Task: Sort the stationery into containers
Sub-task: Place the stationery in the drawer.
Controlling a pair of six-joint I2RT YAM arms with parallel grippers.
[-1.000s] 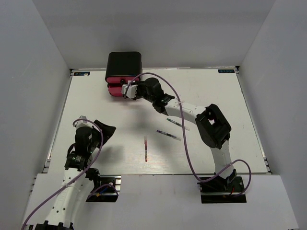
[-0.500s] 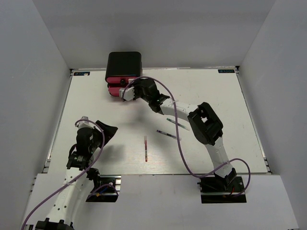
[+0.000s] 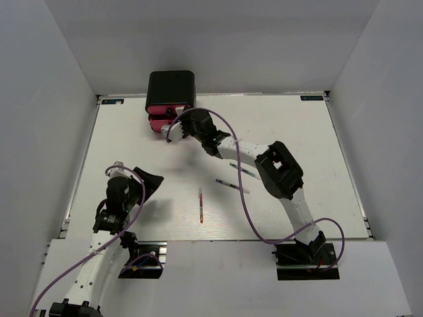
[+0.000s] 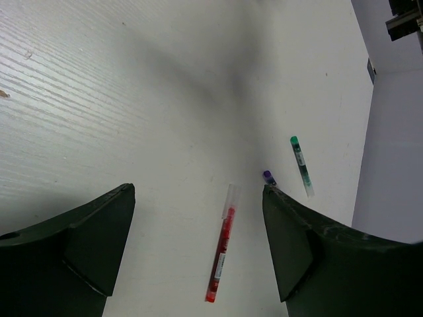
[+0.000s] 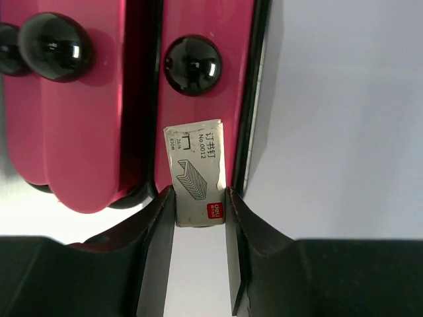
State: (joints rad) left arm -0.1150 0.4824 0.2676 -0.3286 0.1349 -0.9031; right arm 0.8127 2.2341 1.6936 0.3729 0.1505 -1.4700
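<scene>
The black box (image 3: 170,89) at the table's far edge holds pink drawers (image 3: 157,120) with black round knobs (image 5: 193,64). My right gripper (image 3: 168,131) is shut on a small white staple box (image 5: 196,170), held right in front of a pink drawer face (image 5: 205,105), just below one knob. My left gripper (image 4: 198,191) hangs open above the table at the near left, holding nothing. A red pen (image 4: 222,254) lies on the table beyond its fingers. Two dark pens (image 3: 232,185) (image 3: 241,170) lie under the right arm; in the left wrist view one shows a green cap (image 4: 301,165), the other a purple tip (image 4: 269,177).
White walls close in the table (image 3: 297,132) on three sides. The right arm (image 3: 277,172) stretches diagonally across the middle toward the drawers. A purple cable (image 3: 248,205) loops over the pens.
My right gripper has turned with the staple box in front of the drawers, barely shifting its place, and its arm has folded further left. The left arm has barely moved.
</scene>
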